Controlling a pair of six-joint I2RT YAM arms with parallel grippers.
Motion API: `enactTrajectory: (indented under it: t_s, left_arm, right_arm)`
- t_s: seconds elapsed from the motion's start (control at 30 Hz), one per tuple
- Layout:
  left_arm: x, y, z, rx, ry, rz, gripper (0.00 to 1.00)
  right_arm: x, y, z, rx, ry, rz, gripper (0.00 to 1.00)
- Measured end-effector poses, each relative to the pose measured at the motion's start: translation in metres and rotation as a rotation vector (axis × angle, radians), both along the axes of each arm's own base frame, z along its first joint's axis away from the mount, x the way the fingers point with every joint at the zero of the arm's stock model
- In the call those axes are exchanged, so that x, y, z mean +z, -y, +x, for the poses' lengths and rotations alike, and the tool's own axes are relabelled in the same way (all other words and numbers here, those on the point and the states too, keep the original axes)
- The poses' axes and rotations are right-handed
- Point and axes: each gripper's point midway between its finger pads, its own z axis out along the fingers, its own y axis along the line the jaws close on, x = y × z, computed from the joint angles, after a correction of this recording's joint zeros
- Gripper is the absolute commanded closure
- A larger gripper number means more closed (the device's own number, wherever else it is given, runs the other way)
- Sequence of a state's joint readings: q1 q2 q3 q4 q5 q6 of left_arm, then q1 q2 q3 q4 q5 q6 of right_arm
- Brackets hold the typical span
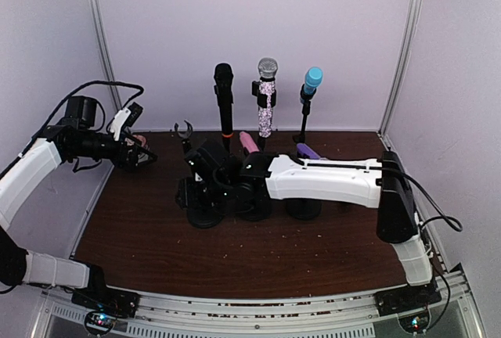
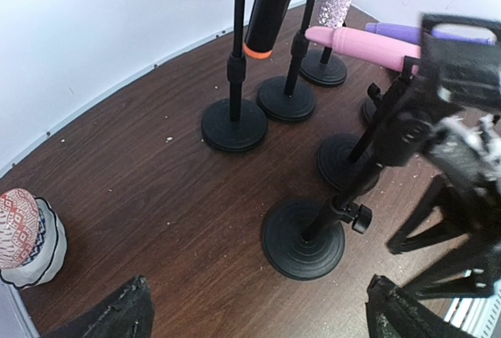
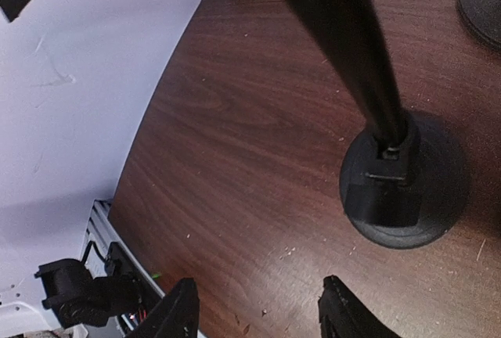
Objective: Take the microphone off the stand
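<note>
Dark, crumb-flecked wood table (image 1: pixel 235 264) bears microphone stands (image 2: pixel 233 125) inside pale walls (image 1: pixel 250 33).

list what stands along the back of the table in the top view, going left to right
black microphone with orange ring → sparkly silver-headed microphone → blue-headed microphone

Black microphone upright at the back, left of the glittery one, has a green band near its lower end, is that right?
No. The band near the lower end of the black microphone is orange, not green; the left wrist view shows it clearly. The rest holds: it stands upright at the back, left of the glittery microphone.
</note>
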State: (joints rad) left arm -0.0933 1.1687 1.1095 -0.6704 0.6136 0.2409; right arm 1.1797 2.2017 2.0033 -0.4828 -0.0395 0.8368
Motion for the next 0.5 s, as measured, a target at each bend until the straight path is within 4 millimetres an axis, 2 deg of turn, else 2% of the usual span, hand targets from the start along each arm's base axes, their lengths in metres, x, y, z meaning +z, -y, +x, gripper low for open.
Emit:
enactTrajectory:
  t_s: [0.17,0.5]
  left_arm:
    - [-0.002,0.0,-0.002,-0.007,-0.011,0.002,0.03]
    - [-0.004,0.004,-0.004,-0.034,-0.019,-0.012,0.05]
  right_arm:
    - [-0.029,0.004,0.025,-0.067,-0.01,-0.029,0.5]
    - [-0.038,0.013,0.055,-0.156,0.003,0.008,0.54]
